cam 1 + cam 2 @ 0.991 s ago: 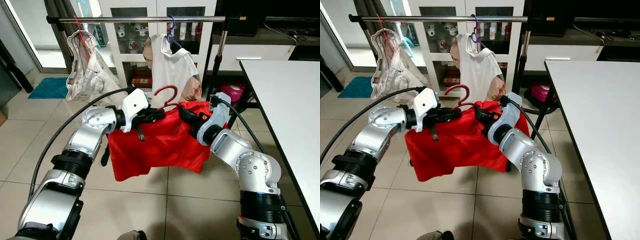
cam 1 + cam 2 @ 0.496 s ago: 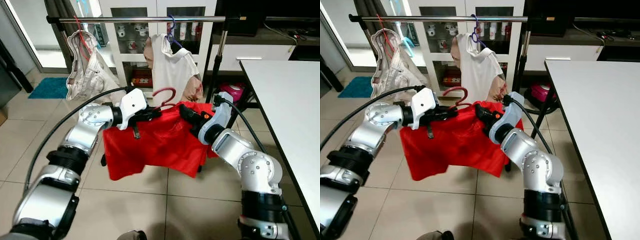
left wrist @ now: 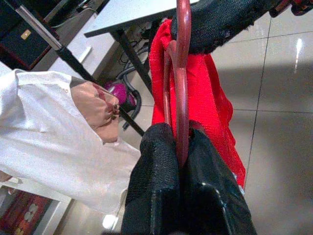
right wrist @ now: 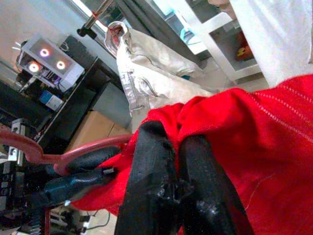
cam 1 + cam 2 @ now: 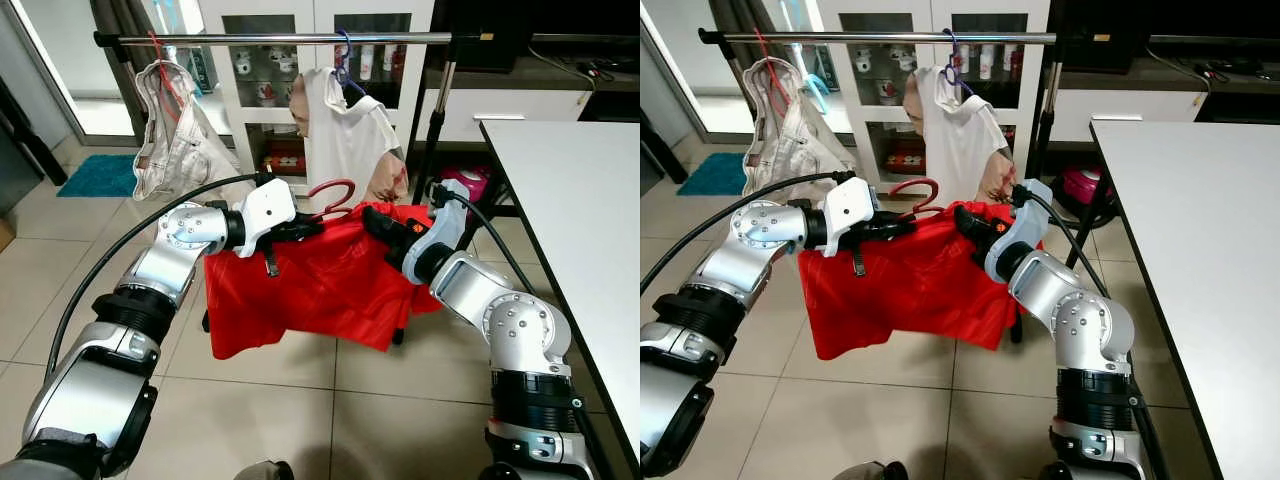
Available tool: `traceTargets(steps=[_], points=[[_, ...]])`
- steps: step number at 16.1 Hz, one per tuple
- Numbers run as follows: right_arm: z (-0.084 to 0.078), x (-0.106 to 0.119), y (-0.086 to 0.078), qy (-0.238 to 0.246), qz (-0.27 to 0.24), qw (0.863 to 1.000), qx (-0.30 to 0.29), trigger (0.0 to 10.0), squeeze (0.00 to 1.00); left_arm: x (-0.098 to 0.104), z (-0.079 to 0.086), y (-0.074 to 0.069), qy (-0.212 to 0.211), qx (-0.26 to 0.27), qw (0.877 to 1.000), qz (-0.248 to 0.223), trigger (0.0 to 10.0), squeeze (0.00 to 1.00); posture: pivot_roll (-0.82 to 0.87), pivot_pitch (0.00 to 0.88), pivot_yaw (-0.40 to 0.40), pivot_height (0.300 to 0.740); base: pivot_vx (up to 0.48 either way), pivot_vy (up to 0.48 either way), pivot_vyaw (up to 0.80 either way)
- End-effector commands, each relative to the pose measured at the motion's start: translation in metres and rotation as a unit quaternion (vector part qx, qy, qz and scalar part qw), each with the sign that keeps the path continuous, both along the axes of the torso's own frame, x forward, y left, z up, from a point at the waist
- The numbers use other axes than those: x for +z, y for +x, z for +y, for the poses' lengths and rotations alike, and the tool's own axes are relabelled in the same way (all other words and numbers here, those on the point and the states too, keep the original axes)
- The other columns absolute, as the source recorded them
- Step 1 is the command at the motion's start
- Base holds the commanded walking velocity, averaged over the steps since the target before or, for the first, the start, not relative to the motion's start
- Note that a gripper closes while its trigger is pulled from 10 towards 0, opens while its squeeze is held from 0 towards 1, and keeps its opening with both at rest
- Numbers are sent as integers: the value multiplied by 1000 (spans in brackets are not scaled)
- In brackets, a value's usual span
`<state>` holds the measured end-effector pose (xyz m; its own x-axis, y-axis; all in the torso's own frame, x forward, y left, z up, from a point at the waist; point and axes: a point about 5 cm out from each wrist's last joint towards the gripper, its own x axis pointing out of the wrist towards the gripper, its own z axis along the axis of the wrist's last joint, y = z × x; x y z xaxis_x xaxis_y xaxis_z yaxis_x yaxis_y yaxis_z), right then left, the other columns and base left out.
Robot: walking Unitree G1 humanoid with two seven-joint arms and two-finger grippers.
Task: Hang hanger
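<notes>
A red hanger (image 5: 335, 192) carries a red shirt (image 5: 320, 285) that I hold up between both arms, below and in front of the silver clothes rail (image 5: 300, 38). My left gripper (image 5: 312, 228) is shut on the hanger's neck (image 3: 182, 122), just under its hook. My right gripper (image 5: 372, 220) is shut on the shirt's shoulder (image 4: 254, 122) on the right side. The hook sits well below the rail, between a beige garment (image 5: 170, 135) and a white shirt (image 5: 345, 130) hanging there.
A white table (image 5: 570, 220) runs along the right. Behind the rail stand a white glass-door cabinet (image 5: 280, 60) and the rack's black upright (image 5: 432, 120). A pink object (image 5: 466, 184) lies on the tiled floor by the rack.
Both arms have held the hanger and red shirt almost still. The right arm has barely moved.
</notes>
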<state>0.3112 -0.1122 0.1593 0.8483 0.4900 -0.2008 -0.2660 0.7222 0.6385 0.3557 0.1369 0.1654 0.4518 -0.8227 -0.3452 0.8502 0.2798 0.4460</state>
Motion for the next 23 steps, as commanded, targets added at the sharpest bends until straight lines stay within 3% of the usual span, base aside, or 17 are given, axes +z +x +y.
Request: traceTargets(steps=[1,2,7,12,15,16,17,18,20,21,23], points=[[-67,17,6,-22,-46,988,-148,0,0,-14,43,-2,44,55,997,44,0,0,-161,0,85,740,0,0,0],[-79,17,7,-33,-48,985,-164,0,0,-14,45,-4,38,51,996,55,0,0,-161,0,86,740,0,0,0],[-107,27,10,-47,-61,978,-195,0,0,-20,53,-9,46,50,995,75,0,0,-160,0,84,740,0,0,0],[-119,36,12,-50,-77,975,-201,0,0,-25,58,-12,52,50,993,90,0,0,-159,0,81,740,0,0,0],[-112,38,11,-55,-87,980,-172,0,0,-25,60,-13,50,55,993,88,0,0,-159,0,83,740,0,0,0],[-108,37,10,-61,-89,982,-156,4235,0,-25,59,-13,48,55,994,87,0,0,-159,0,83,740,0,0,0],[-97,32,5,-88,-94,985,-112,10000,0,-24,59,-14,40,46,994,86,0,0,-155,0,84,740,0,0,0],[-86,28,-2,-117,-110,985,-60,10000,0,-24,57,-16,31,35,995,87,0,0,-154,0,84,740,0,0,0],[-78,24,-9,-140,-131,981,-11,10000,0,-23,55,-18,22,24,996,87,0,0,-151,0,83,740,0,0,0],[-74,20,-18,-187,-167,967,47,10000,1000,-19,53,-22,6,2,996,87,0,0,-146,0,77,740,0,0,0],[-71,19,-28,-212,-197,951,114,10000,1000,-13,52,-25,-8,-19,996,87,0,0,-145,0,76,740,0,0,0]])
